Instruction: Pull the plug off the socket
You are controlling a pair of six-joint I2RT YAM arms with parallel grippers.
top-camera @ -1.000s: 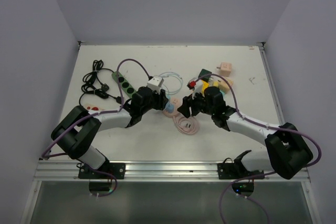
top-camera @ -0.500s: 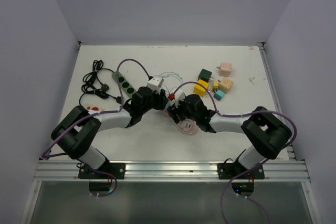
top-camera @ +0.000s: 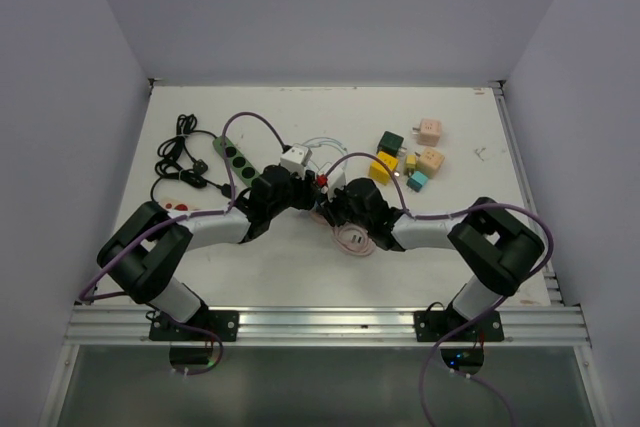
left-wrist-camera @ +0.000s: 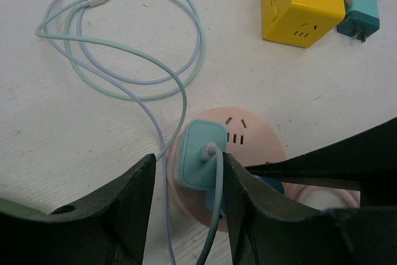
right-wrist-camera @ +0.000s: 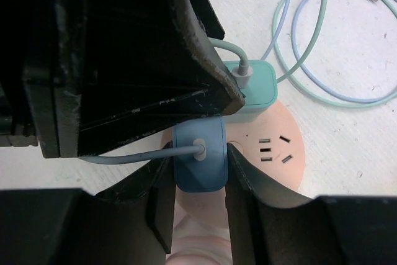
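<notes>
A round pink socket (left-wrist-camera: 254,141) lies on the white table with a teal plug (left-wrist-camera: 198,153) and a blue plug (right-wrist-camera: 200,166) in it. My left gripper (left-wrist-camera: 188,166) is open and straddles the teal plug: its right finger touches the plug's cable and a gap shows at its left finger. My right gripper (right-wrist-camera: 198,159) is shut on the blue plug, with a finger against each side. In the right wrist view the socket (right-wrist-camera: 279,166) and teal plug (right-wrist-camera: 260,91) sit under the left gripper's finger. In the top view both grippers (top-camera: 303,192) (top-camera: 337,209) meet at mid-table and hide the socket.
Coiled teal and lavender cables (left-wrist-camera: 124,35) lie just behind the socket. A yellow cube socket (top-camera: 383,166), other coloured cubes (top-camera: 430,129) and a pink adapter (top-camera: 295,159) stand behind. A green power strip (top-camera: 240,160) and a black cable (top-camera: 180,157) are at the left. A pink cable coil (top-camera: 355,239) lies near the front.
My right arm has moved down and a little left at the socket, and its fingers now sit on the blue plug. The left arm has not moved.
</notes>
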